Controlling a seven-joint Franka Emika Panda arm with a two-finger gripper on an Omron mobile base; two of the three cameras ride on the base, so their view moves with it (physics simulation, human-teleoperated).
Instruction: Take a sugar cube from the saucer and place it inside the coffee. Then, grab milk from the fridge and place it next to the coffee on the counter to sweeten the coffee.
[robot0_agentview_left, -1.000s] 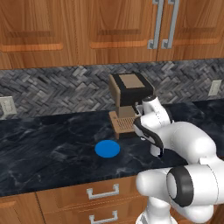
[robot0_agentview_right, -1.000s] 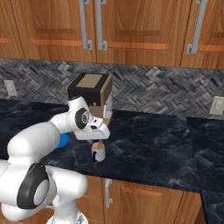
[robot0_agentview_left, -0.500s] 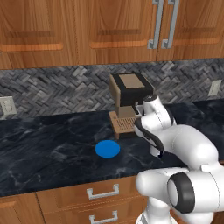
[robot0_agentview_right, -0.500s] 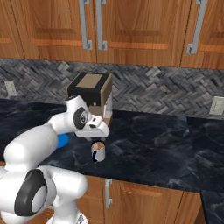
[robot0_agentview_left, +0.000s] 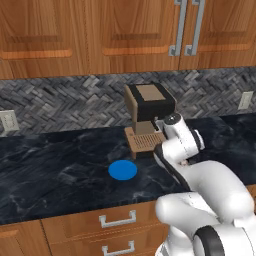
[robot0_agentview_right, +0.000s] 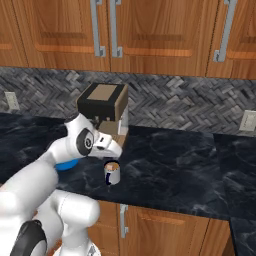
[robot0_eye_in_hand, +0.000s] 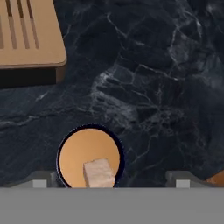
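gripper (robot0_eye_in_hand: 107, 181): right over the mug in the hand view, finger tips spread wide w/ nothing between them, one on each side low in the picture. In the right base view the hand hangs just above the mug.
sugar cube (robot0_eye_in_hand: 99, 173): sitting in the brown liquid, near the rim closest to the hand cam. Pale beige, tilted a bit. Looks like it floats on top, can't tell how deep it sits.
coffee (robot0_agentview_right: 112, 172): white mug w/ dark handle, upright on the counter, just in front of the coffee machine's tray, not touching it afaict.
saucer (robot0_agentview_left: 123, 170): blue disc, bare, on the counter beside the arm, apart from the mug.
counter (robot0_agentview_right: 190, 165): black marble-look top, drawers w/ silver handles under it.
coffee machine (robot0_agentview_left: 147, 115): brown + black box against the backsplash, slatted tray at its foot. Not part of the job, just close.
step in hand: imo 1st half is done, cube's in the cup & claw is let go.
next move: lift the hand straight up so the fingers don't clip the rim or the machine, then the base has to drive to the fridge for the milk. Neither one's visible from here, so that's a turn-and-search thing.
watch out: mug is light & near the edge, a sideways pull could tip it.
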